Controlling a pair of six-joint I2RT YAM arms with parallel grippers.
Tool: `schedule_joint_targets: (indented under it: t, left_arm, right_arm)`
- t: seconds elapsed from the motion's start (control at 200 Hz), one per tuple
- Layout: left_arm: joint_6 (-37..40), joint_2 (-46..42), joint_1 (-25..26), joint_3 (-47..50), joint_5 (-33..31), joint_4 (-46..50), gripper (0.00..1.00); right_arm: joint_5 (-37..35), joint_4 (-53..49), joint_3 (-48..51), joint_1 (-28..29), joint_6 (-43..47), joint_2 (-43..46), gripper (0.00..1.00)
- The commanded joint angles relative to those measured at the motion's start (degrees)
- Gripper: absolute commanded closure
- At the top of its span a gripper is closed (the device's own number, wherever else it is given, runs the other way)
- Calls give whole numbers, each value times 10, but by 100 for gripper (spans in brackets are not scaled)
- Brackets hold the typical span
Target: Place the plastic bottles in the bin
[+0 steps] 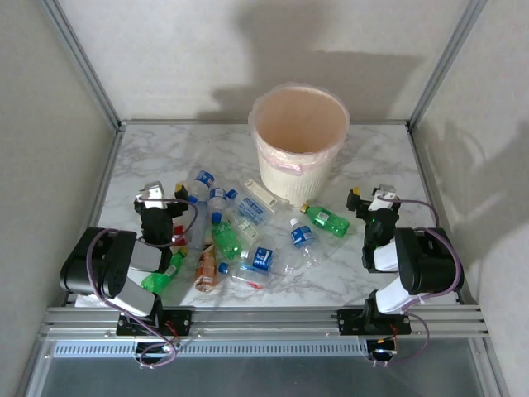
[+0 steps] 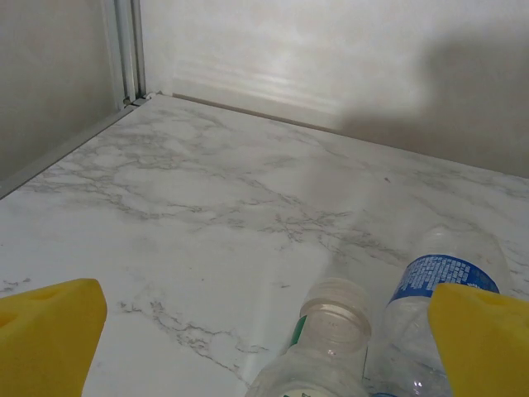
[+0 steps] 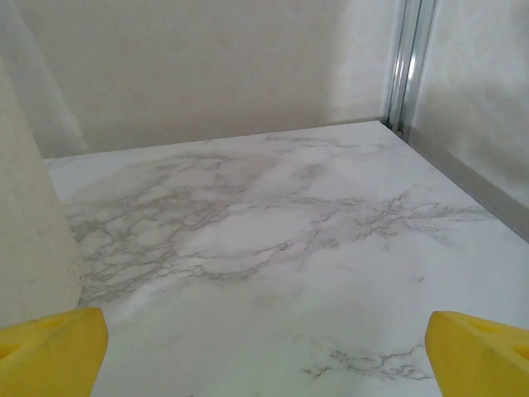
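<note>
The bin point(image 1: 299, 141), pale peach with a thin pinkish liner, stands at the back middle of the marble table. The plastic bottles lie scattered in front of it: clear blue-labelled ones point(image 1: 263, 259), green ones point(image 1: 225, 240) and an orange-brown labelled one point(image 1: 205, 269). My left gripper point(image 1: 165, 193) is open at the left edge of the pile. In the left wrist view the left gripper point(image 2: 266, 335) spans bare marble, with a clear-capped bottle point(image 2: 335, 313) and a blue-labelled bottle point(image 2: 442, 277) towards its right finger. My right gripper point(image 1: 370, 197) point(image 3: 264, 351) is open over bare table, right of a green bottle point(image 1: 329, 219).
Grey walls on aluminium posts enclose the table on three sides, with the back left corner post point(image 2: 126, 50) and the back right corner post point(image 3: 407, 62) in the wrist views. The bin wall point(image 3: 25, 215) rises at the left of the right wrist view. Bare marble point(image 1: 165, 157) lies left of the bin.
</note>
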State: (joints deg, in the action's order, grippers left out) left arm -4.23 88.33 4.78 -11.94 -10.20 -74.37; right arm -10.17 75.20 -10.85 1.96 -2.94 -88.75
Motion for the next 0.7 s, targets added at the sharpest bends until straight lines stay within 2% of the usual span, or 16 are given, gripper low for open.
schedule_joint_targets:
  t: [0.0, 0.696]
  left_arm:
    - [8, 1, -4, -8, 10, -4, 1]
    - [7, 1, -6, -9, 14, 0, 1]
  right_arm:
    - [12, 5, -9, -2, 8, -1, 1]
    - [13, 5, -9, -3, 8, -1, 1]
